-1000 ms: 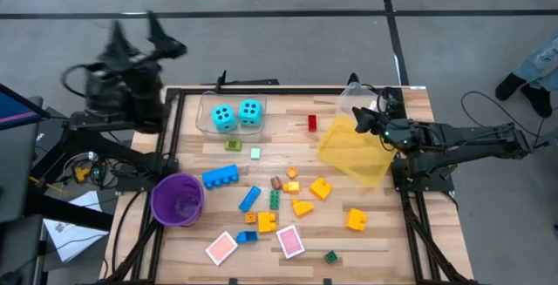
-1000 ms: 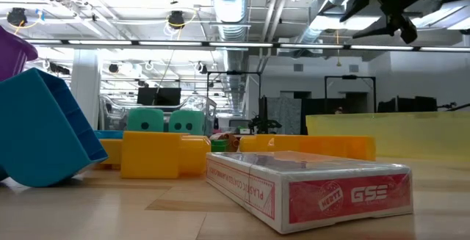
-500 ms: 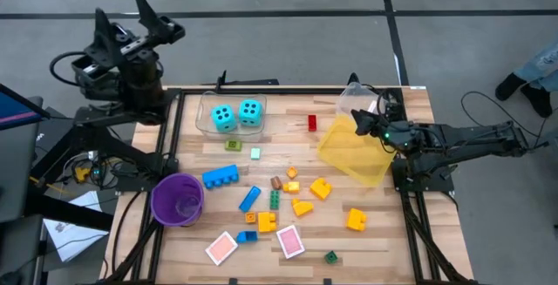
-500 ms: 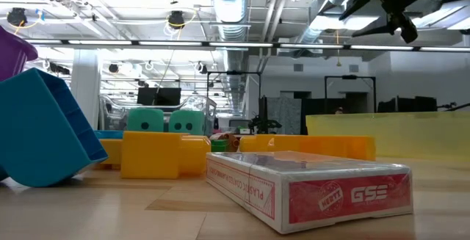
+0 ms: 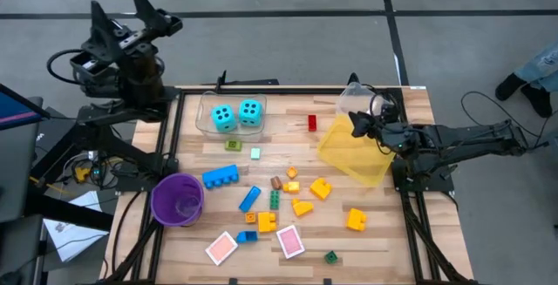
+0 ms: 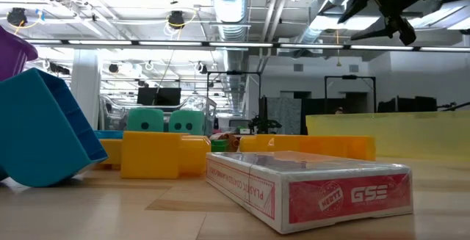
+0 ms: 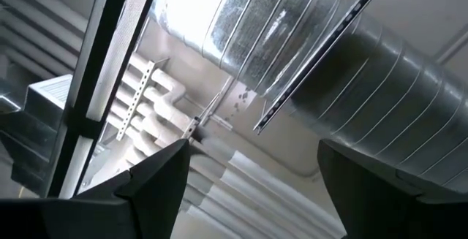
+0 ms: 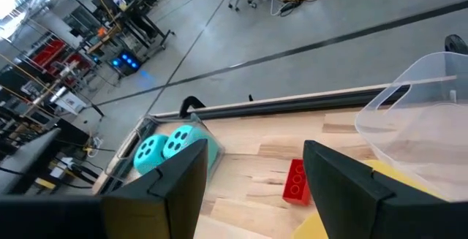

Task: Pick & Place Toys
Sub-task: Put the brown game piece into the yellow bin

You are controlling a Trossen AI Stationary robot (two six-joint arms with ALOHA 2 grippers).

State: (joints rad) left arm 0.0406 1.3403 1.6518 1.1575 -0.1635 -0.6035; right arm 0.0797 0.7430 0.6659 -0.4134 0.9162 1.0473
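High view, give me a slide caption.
Toys scattered on the table; left pincer raised off-table, right pincer open over the yellow bin.

From straight overhead we look down on the whole counter (image 5: 261, 233), both arms at its sides. Down low, we sit right on the counter top, facing level across it into the room, a red and white card box (image 6: 312, 188) filling our foreground. On the left wrist we point up at the ceiling ducts (image 7: 292, 56), counter out of frame. On the right wrist we look forward across the counter toward the floor beyond. That view shares the cyan dice (image 8: 164, 145) and red brick (image 8: 295, 180) with the overhead one, dice (image 5: 237, 115) and brick (image 5: 312, 123) there.
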